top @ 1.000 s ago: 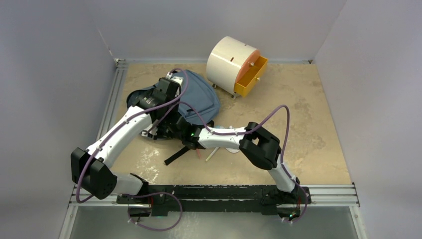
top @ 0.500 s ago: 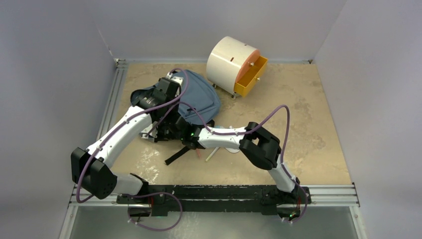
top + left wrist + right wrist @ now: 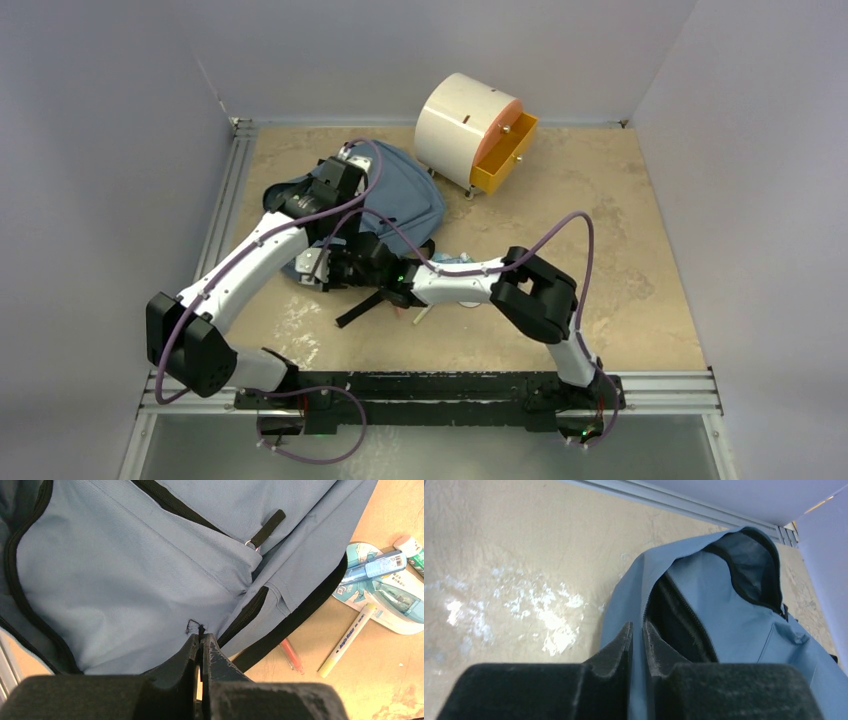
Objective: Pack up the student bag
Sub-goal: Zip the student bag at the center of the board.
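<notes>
Bag [image 3: 405,195] is lying at the far-left of the table [image 3: 620,250], slumped and crumpled, w/ its top opening gaping toward the left rail. Dark lining is showing inside.

My R gripper [image 3: 638,632] is grasping the bag's edge: blue fabric is running up btwn the two fingers, just beside the black zipper line of the open mouth. The fingers are sitting almost together w/ only the cloth btwn them.

My L gripper [image 3: 201,641] is clenched tight, tips pressing together right against the bag's front panel, at a small black thread. Can't tell if any cloth is caught in there. A closed pocket zip is running off diagonally from the tips, and a black zip pull [image 3: 265,529] is hanging higher up on the panel.

Both arms are crossing over the bag; a black strap [image 3: 358,308] is trailing out on the table toward the near side.

Just beside the bag's bottom edge: a red pen [image 3: 291,656], a yellow marker [image 3: 347,640] and a pen pack [image 3: 395,605], the marker's cap end touching the pack.

Far side, near the bag: a cream cabinet [image 3: 465,125] w/ its orange drawer [image 3: 505,160] pulled out.
</notes>
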### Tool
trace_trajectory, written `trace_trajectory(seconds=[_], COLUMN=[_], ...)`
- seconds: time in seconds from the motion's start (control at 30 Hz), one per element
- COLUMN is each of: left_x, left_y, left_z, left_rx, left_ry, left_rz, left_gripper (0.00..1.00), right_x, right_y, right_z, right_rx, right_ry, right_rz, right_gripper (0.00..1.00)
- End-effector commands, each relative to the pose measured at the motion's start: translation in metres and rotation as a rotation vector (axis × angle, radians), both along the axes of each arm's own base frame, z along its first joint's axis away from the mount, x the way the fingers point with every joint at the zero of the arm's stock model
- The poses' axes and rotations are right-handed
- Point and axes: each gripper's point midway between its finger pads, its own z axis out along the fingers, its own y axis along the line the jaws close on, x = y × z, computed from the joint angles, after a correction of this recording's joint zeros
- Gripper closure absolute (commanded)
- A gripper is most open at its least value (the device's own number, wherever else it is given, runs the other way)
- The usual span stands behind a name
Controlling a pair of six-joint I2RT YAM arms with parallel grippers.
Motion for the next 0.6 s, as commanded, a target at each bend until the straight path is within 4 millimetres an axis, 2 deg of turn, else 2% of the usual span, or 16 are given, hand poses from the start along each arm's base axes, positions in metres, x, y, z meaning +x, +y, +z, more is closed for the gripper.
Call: trace_trajectory(seconds=[0.0,0.23,0.4,0.5,0.57], left_x=[0.003,-0.002,-0.007,-0.010,-0.013], left_y=[-0.002,-0.004,-0.003,0.000,0.001], left_z=[0.002,-0.001,-0.004,-0.006,-0.007], left_rx=[0.003,-0.022,-0.023,-0.019,-0.021], left_ry=[-0.024,-0.010,0.003,0.008,0.015], left_rz=[0.005,0.005,0.009,0.015,0.018], left_gripper=[1.00,1.00,1.00,1.00,1.00], right_x=[-0.009,-0.016,-0.031,-0.023,-0.016], right_y=[-0.009,-0.052,-0.091,-0.114,-0.124], right_z=[0.061,0.075,0.062,0.052,0.046], right_rx=[0.170,0.250,0.227,0.185,0.140], right_ry=[-0.075,-0.079,-0.053,-0.089,-0.127], right_rz=[0.017,-0.056,-0.074,-0.144,-0.170], right_gripper=[0.82,0.72,0.64,0.57,0.56])
